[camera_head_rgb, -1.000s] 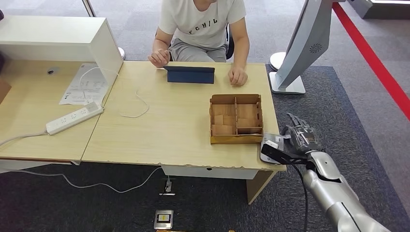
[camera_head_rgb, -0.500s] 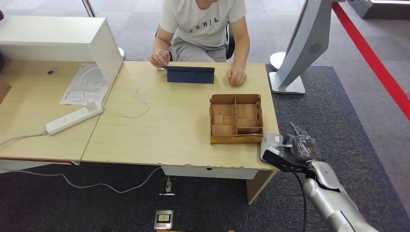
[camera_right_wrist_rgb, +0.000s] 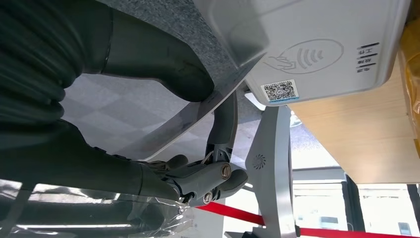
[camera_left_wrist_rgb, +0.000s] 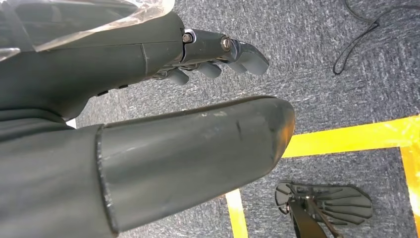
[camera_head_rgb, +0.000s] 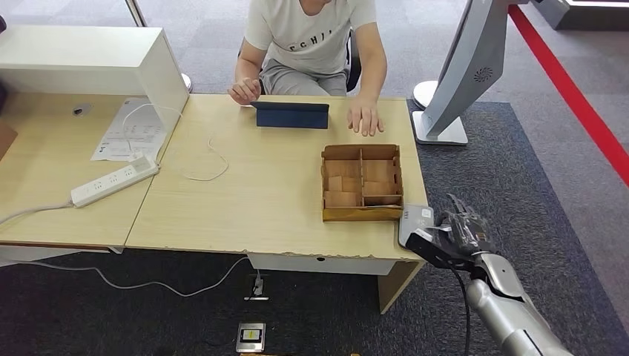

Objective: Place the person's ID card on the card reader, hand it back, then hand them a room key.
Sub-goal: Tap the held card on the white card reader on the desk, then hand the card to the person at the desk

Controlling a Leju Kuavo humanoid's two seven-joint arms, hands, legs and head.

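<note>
White card reader (camera_head_rgb: 412,222) sits at the table (camera_head_rgb: 282,200) corner — we see our right hand (camera_head_rgb: 460,230) pinching the ID card (camera_right_wrist_rgb: 198,106) just beside it.

Power strip (camera_head_rgb: 113,181) and papers (camera_head_rgb: 130,132) on left desk, tablet (camera_head_rgb: 291,115) before person (camera_head_rgb: 311,44)
</note>
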